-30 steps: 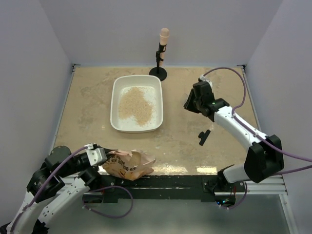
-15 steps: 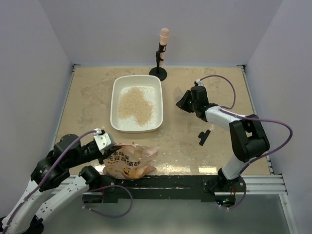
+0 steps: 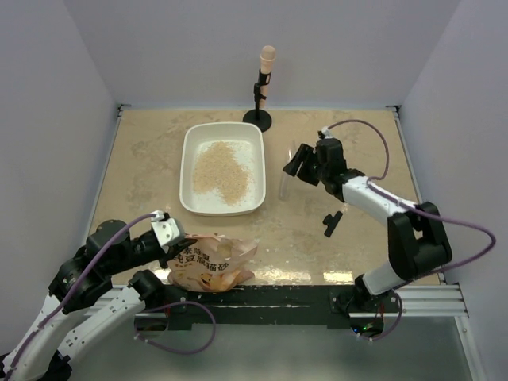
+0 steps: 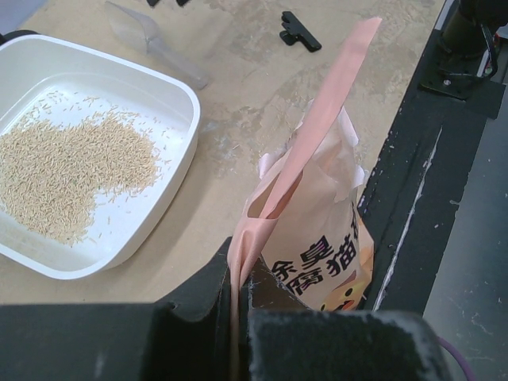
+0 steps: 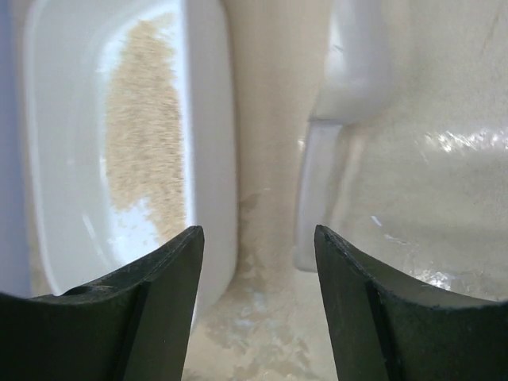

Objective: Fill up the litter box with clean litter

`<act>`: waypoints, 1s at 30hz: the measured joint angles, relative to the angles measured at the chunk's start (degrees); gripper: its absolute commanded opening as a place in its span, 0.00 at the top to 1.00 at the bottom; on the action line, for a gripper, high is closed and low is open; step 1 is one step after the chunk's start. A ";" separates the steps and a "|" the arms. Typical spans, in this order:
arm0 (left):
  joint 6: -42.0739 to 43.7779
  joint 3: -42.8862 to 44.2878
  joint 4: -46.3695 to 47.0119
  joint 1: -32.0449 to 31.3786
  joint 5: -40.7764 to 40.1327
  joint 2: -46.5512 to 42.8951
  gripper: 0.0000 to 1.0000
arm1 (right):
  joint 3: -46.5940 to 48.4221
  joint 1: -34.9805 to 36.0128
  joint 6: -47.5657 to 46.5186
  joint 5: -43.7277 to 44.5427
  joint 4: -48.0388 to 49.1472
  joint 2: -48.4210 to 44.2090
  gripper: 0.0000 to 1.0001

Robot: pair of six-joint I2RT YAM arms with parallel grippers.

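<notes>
Surface: mottled beige table (image 3: 143,182), closed in by pale lilac walls (image 3: 238,48) at the left, far and right edges, black rail (image 3: 302,298) along the near edge. Litter box (image 3: 223,210): white shallow tray with rounded corners, left of centre toward the far edge. It holds clean litter (image 3: 221,173), a loose tan pile mid-floor with bare white around it. Clear scoop (image 5: 353,63) lies just beside the box's right wall. Black stand (image 3: 262,87) at far edge; black clip (image 3: 332,224) right of centre. Left gripper (image 4: 240,294): clamped on the top of an orange-pink bag (image 3: 213,266) at the near edge. Right gripper (image 5: 255,234): jaws spread, empty, over the scoop.
</notes>
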 measured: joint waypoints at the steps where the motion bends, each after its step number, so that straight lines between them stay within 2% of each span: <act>1: 0.00 0.00 0.00 0.00 0.00 0.04 1.00 | -0.22 0.00 -0.61 -0.57 -0.33 -2.36 0.37; 8: 0.00 0.92 0.09 0.00 -0.17 2.38 1.00 | -1.55 0.26 -9.73 -13.73 0.35 -23.26 0.36; 12: 0.02 1.07 0.15 0.00 -0.31 2.86 1.00 | -9.09 2.47 -11.34 -21.86 6.16 -30.47 0.35; 17: 0.00 1.07 0.15 0.00 -0.24 2.86 1.00 | -17.75 8.15 -12.24 -28.11 8.26 -28.92 0.36; 22: 0.11 1.55 -0.61 0.00 -0.22 3.04 1.00 | -20.79 13.68 -12.26 -32.33 11.96 -26.34 0.36; 30: 0.50 1.95 -2.08 0.00 -0.24 2.12 1.00 | -25.66 17.44 -10.16 -36.44 22.62 -26.21 0.36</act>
